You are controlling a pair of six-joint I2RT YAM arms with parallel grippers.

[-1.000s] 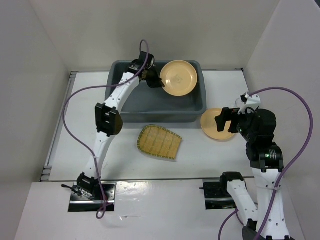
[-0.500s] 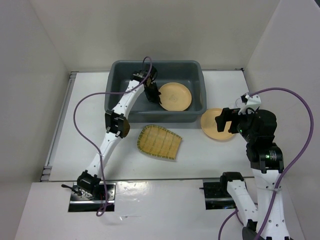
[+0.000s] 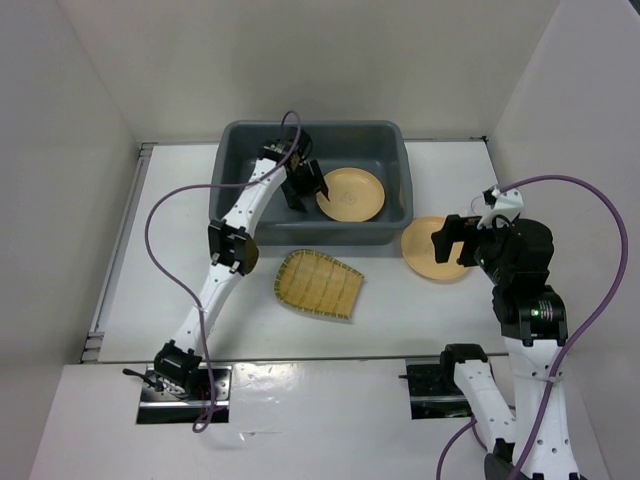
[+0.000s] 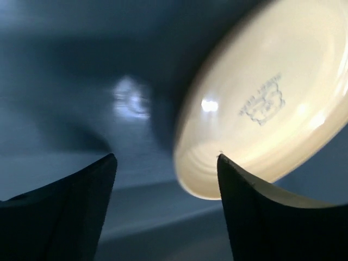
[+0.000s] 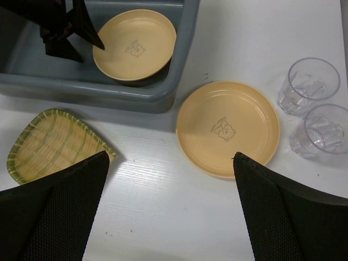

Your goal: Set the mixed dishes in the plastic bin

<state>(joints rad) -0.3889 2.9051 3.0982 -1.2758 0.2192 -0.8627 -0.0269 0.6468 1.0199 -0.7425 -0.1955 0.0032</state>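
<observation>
The dark grey plastic bin (image 3: 310, 237) stands at the back of the table. One tan-orange plate (image 3: 352, 193) lies inside it on the right. My left gripper (image 3: 309, 190) hangs open in the bin at the left edge of that plate (image 4: 266, 103), the rim still between its fingers. A second plate (image 5: 228, 128) rests on the table right of the bin (image 5: 109, 92). The yellow ribbed tray (image 3: 320, 283) lies in front of the bin. My right gripper (image 5: 171, 163) hovers open above the table, over the second plate.
Two clear plastic cups (image 5: 310, 84) (image 5: 326, 136) stand right of the table plate. White walls close in the table on both sides and behind. The left arm reaches over the bin's front-left rim.
The left gripper brought the plate down into the bin, then opened and let it go; the plate now lies on the bin floor. The right arm has not moved.
</observation>
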